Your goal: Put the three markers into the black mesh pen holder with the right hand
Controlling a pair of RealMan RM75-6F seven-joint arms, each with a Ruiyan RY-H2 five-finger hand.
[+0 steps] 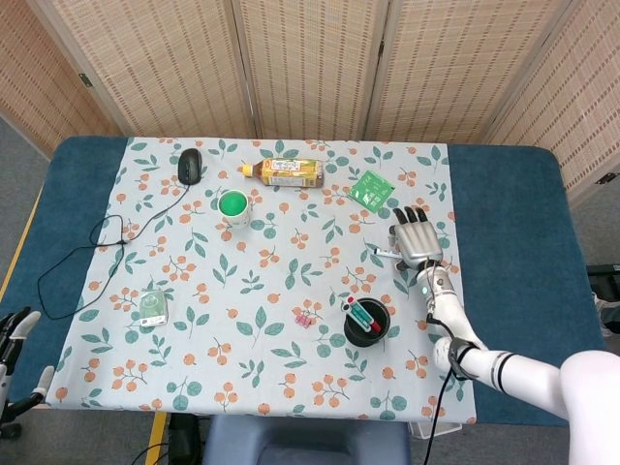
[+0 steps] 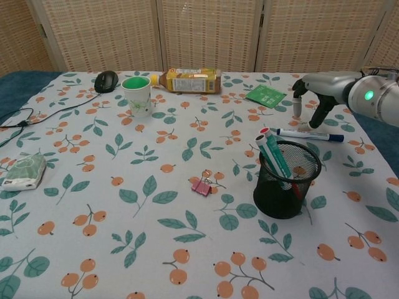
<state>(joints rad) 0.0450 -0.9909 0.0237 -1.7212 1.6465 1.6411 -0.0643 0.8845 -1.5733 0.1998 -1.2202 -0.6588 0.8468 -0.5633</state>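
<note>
The right hand (image 2: 310, 99) is hovering palm-down just over the blue-capped marker (image 2: 309, 134), which is lying flat on the leaf-and-berry tablecloth (image 2: 143, 205) just behind the black mesh pen holder (image 2: 286, 179). Its fingers (image 2: 297, 107) are pointing down toward the cloth and standing apart, holding nothing; from the chest view one fingertip is reaching almost to the marker's white barrel, though whether it is touching cannot be told. The forearm is stretching in from the right side, with a green light glowing at the wrist. In the head view the same hand is showing its grey back, fingers fanned away from the pen holder and covering most of the marker. Two markers (image 2: 272, 153) are already leaning inside the pen holder, their ends poking above the rim. The left hand (image 1: 14, 334) is hanging off the table's near left corner, far from the pen holder, fingers loosely spread.
</note>
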